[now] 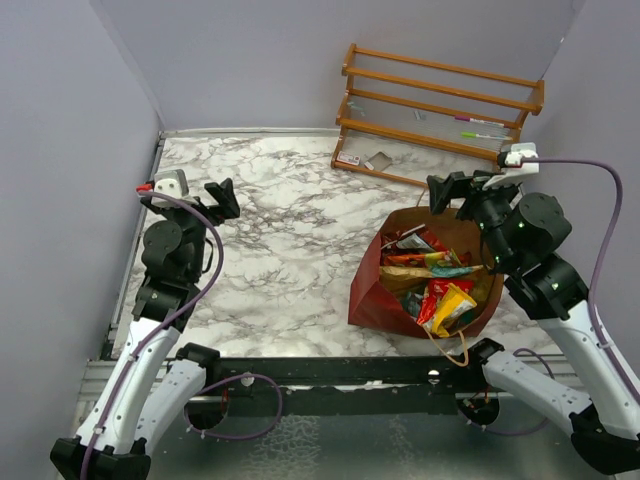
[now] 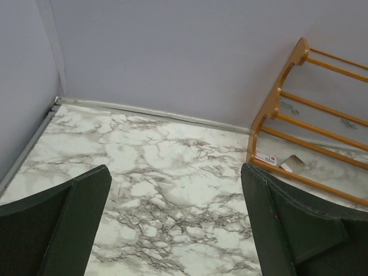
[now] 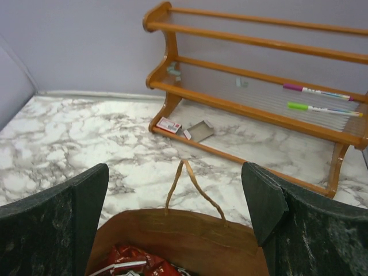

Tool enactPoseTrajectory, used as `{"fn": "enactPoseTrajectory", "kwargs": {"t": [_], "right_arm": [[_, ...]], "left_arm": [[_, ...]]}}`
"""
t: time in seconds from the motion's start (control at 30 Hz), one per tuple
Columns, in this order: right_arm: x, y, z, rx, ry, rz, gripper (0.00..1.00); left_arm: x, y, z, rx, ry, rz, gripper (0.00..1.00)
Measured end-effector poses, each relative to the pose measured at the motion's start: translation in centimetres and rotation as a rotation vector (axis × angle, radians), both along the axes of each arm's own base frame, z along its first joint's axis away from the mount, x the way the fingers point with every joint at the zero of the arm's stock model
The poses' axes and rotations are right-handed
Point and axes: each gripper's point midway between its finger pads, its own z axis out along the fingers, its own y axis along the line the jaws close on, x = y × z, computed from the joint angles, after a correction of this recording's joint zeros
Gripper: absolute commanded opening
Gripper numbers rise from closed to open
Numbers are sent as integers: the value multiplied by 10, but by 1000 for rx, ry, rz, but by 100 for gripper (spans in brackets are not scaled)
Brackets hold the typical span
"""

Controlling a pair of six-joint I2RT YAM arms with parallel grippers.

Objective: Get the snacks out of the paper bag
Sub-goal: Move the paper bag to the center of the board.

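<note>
Red paper carrier bag w/ brown kraft inside (image 1: 372,300) stands on the white-and-grey marbled table (image 1: 280,260), right of centre and near the front edge, just in front of the right arm's base. Its mouth faces up, and the red side wall shows on the bag's left. One thin twisted handle (image 1: 455,350) flops over the near rim toward the arm bases. The other handle (image 3: 192,187) rises from the far rim, looped upright in the right wrist view. All the crinkly snack packets (image 1: 435,280) are inside the bag in a jumbled pile of red, orange, yellow and teal, incl. a yellow-and-red packet (image 1: 450,308) nearest the front and a red packet (image 3: 135,261) against the far wall. The right gripper (image 1: 452,190) hovers above the bag's far rim w/ fingers spread wide, gripping nothing and touching neither bag nor packets; from the right wrist, the gripper (image 3: 175,168) brackets the far handle well to either side. The left gripper (image 1: 222,197) hangs over the table's left side, well apart from the bag, jaws likewise wide and empty, w/ bare marble between them (image 2: 175,169). Against the back wall at far right stands an orange wooden rack (image 1: 440,100) holding a pink-capped marker (image 3: 316,91) and a green marker (image 3: 322,108) on a rung. A small white-and-red card (image 3: 168,125) and a grey bit (image 3: 201,131) lie on the table at the rack's foot.
</note>
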Motion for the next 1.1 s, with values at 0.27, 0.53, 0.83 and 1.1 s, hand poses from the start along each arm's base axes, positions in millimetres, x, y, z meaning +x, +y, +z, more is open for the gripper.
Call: {"fn": "enactPoseTrajectory", "kwargs": {"t": [0.27, 0.53, 0.83, 1.1], "right_arm": [[7, 9, -31, -72, 72, 40, 82], [17, 11, -63, -160, 155, 35, 68], [38, 11, -92, -258, 226, -7, 34], [58, 27, -105, -285, 243, 29, 3]], "left_arm": [[3, -9, 2, -63, -24, -43, 99], [3, -12, 10, -101, -55, -59, 99], [4, -13, 10, -114, -58, -62, 99], [5, -13, 11, -117, -60, -62, 99]]}}
